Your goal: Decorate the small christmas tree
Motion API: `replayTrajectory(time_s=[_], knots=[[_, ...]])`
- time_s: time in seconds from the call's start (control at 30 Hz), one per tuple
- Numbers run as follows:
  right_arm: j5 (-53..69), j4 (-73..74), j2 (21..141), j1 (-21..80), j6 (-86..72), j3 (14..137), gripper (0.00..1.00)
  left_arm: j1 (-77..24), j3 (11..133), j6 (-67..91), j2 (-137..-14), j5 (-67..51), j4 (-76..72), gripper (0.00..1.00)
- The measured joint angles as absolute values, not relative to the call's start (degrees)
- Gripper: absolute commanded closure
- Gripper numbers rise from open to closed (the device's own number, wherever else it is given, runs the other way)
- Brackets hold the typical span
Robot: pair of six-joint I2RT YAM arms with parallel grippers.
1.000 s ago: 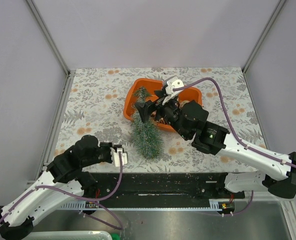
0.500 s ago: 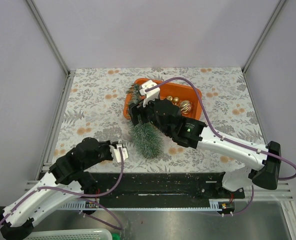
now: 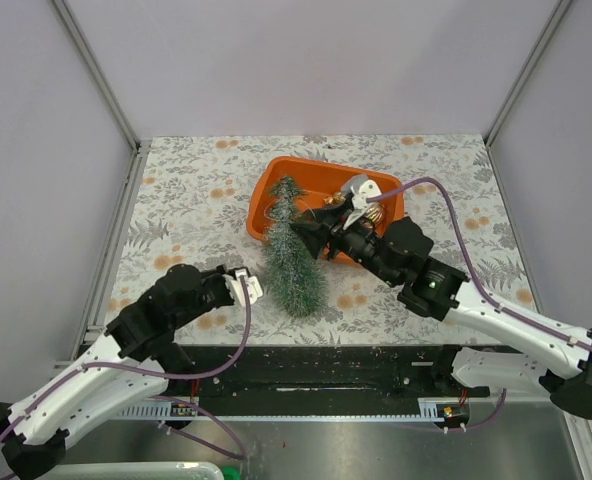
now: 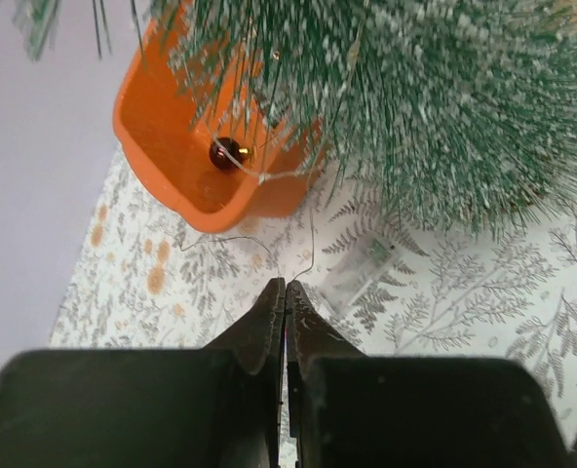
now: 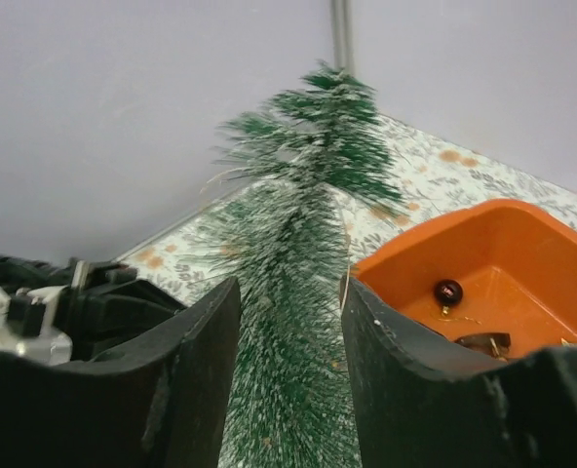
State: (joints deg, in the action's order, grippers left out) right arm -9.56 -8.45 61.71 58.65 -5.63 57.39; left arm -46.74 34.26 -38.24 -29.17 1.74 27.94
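Narrowed since a second ago, the right gripper (image 5: pixel 290 292) straddles the small christmas tree (image 3: pixel 294 270), bristles brushing both fingers; whether it grips firmly I cannot tell. At 7 o'clock the left gripper (image 4: pixel 286 285) is pressed together. The tree stands on the floral tablecloth (image 3: pixel 196 210), its tip over the orange tray (image 4: pixel 157 136) at 12 o'clock, which holds a dark red bauble (image 4: pixel 225 153) and gold baubles (image 3: pixel 376 213). Lilac walls (image 3: pixel 306 70) stand beyond.

Not seeing any readable text, labels, brands or numbers showing up in any of the views, honestly. The little clear plastic piece (image 4: pixel 359 273) is coming out too blurry to tell if it's carrying any print
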Motion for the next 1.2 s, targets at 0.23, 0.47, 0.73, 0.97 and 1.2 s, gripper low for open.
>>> replayTrajectory(time_s=[0.23,0.47,0.73,0.97,1.2], knots=[[-0.69,-12.36,55.81,54.72,-7.64,52.12,0.37,-46.72,35.83,-40.95,-35.62,1.52,21.41,1.0],[-2.13,-11.03,52.05,53.65,-8.05,51.24,0.25,-46.02,35.88,-41.95,-44.01,5.15,13.19,1.0],[-9.06,-10.52,49.3,44.12,-12.58,48.58,0.22,-44.1,35.86,-42.11,-46.04,9.78,7.94,0.97],[-0.4,-16.51,60.14,39.51,-19.05,47.51,0.24,-42.85,33.65,-41.17,-42.19,8.99,4.6,0.91],[7.51,-20.51,64.55,38.5,-24.91,46.26,0.28,-42.48,33.12,-36.56,-48.29,6.98,-0.73,0.88]])
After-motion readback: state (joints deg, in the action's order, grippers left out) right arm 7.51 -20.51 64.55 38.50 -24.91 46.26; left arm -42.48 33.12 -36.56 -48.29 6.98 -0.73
